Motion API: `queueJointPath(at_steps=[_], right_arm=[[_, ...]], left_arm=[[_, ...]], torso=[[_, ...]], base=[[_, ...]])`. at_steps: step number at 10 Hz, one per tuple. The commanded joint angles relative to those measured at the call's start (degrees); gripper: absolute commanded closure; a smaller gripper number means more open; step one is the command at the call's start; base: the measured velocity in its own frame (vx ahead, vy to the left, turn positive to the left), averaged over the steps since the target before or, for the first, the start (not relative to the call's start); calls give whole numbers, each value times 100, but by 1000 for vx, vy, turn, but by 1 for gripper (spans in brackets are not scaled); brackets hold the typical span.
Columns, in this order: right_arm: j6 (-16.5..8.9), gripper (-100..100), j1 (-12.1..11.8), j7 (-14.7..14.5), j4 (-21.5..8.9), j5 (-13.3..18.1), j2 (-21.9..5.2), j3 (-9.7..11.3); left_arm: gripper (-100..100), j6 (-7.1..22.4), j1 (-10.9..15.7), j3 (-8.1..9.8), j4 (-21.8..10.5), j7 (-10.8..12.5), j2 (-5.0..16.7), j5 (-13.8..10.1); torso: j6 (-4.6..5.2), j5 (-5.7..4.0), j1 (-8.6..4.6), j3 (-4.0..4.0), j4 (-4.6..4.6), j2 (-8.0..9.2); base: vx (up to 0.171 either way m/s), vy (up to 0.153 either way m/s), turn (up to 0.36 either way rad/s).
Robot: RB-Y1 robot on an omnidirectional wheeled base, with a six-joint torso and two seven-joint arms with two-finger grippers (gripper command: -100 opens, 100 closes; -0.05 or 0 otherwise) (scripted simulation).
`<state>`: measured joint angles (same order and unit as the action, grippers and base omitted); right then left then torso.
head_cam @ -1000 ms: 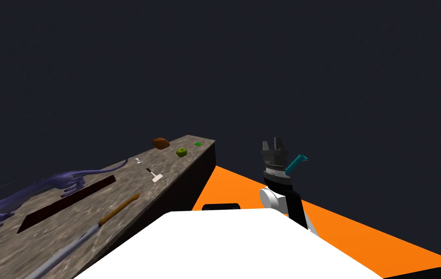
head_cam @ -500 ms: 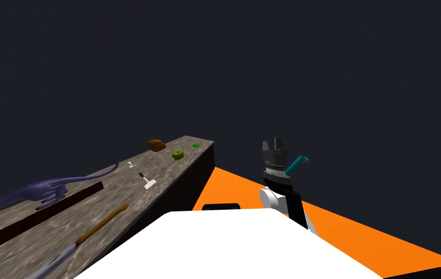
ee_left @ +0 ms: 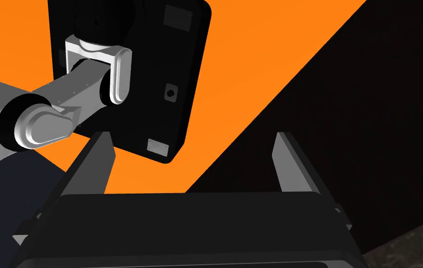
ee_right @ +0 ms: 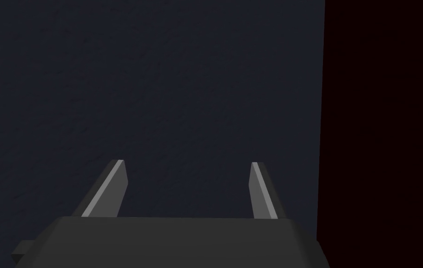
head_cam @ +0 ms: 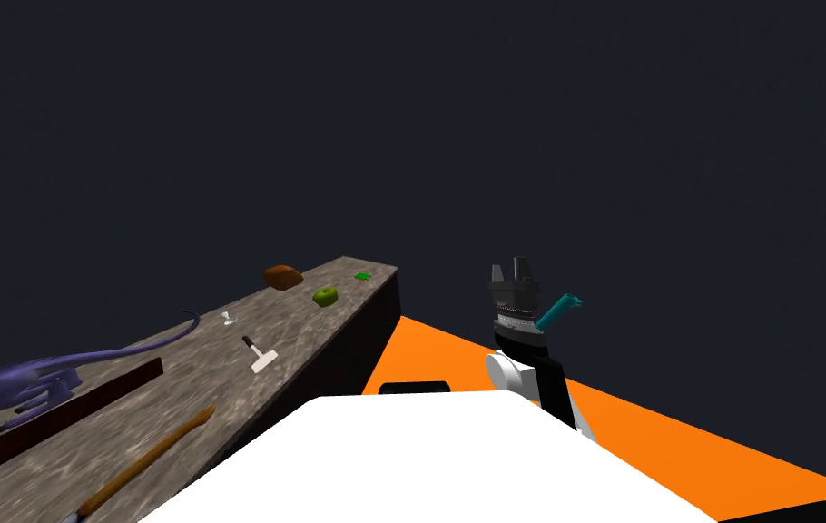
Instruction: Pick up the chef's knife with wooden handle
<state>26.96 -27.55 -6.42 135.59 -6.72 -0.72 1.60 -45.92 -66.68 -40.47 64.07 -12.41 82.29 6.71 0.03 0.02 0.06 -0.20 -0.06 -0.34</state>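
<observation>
One chef's knife [head_cam: 150,458] lies nearest along the worktop's [head_cam: 193,372] front edge, wooden handle pointing away; beyond it are one dark red strip [head_cam: 66,409], one purple lizard-like figure [head_cam: 34,379], one white scraper [head_cam: 261,357], one tiny white piece [head_cam: 227,317], one green apple [head_cam: 325,296], one brown loaf [head_cam: 282,277] and one green square [head_cam: 363,275] near the far corner. The left gripper [ee_left: 192,135], over the orange floor [ee_left: 234,70], and the raised right gripper [ee_right: 187,163] both stand with jaws spread. Since a second ago the robot has shifted, sliding the worktop leftward in its view.

The right gripper [ee_right: 187,162] has its two thin grey fingers [ee_right: 108,190] spread wide apart, rising from its dark body.
</observation>
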Motion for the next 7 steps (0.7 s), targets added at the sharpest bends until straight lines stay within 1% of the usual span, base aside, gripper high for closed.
queueJointPath(at_steps=[1,3,4,5,6,7], right_arm=[[0,0,0,0,0,0,0,0],[0,0,0,0,0,0,0,0],[0,0,0,0,0,0,0,0],[0,0,0,0,0,0,0,0],[0,0,0,0,0,0,0,0],[0,0,0,0,0,0,0,0]], left_arm=[[-100,171,-214,134,113,-142,201,-158],[-100,314,-240,352,-178,-289,505,-358],[-100,314,-240,352,-178,-289,505,-358],[-100,463,-216,597,-396,-423,714,-556],[-100,463,-216,597,-396,-423,714,-556],[-100,535,-188,720,-475,-484,782,-649]], torso=[[0,0,0,0,0,0],[-1,0,1,0,0,1],[1,0,-3,-6,-3,-10],[-4,1,-3,-2,-1,-1],[1,1,4,-3,-1,-5],[-4,2,5,-3,-1,-4]], base=[[91,15,-29],[104,16,-44],[89,10,-26],[100,30,-53],[104,41,-48],[86,49,-21]])
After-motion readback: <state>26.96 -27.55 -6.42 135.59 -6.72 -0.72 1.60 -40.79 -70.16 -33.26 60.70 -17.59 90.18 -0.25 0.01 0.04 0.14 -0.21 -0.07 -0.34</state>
